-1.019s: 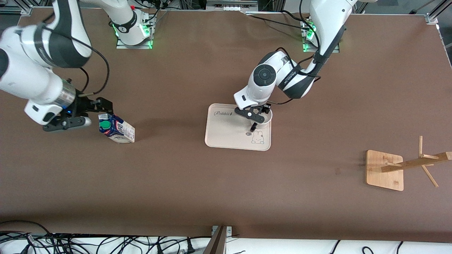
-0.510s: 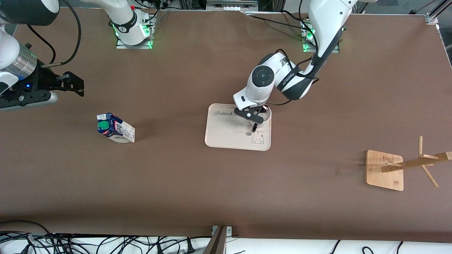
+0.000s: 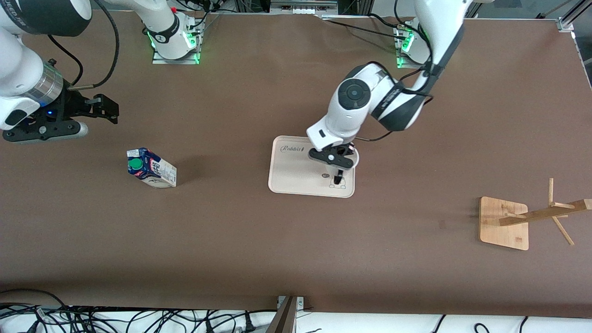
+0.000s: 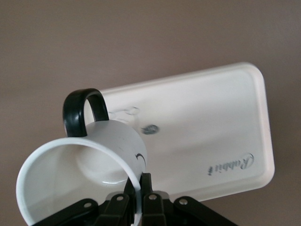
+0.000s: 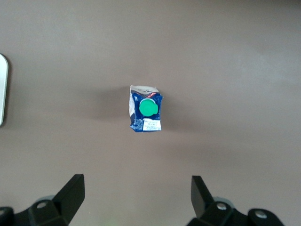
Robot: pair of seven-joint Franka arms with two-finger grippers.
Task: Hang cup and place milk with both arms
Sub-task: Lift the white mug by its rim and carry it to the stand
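the left pincer (image 4: 138, 200) is clamped on the rim of the cup (image 4: 84, 165), holding it tilted in the air over the cream tray (image 3: 289, 178). the right pincer (image 5: 136, 195) hangs with its jaws wide apart above the table (image 3: 240, 240), over the milk (image 3: 150, 169), which stands upright toward the right arm's end.

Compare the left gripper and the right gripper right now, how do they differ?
The left gripper is shut on the cup's rim, lifting it over the tray; the right gripper is open and holds nothing. The left is above the tray, the right hangs high over bare table near the milk. Both have black fingers.
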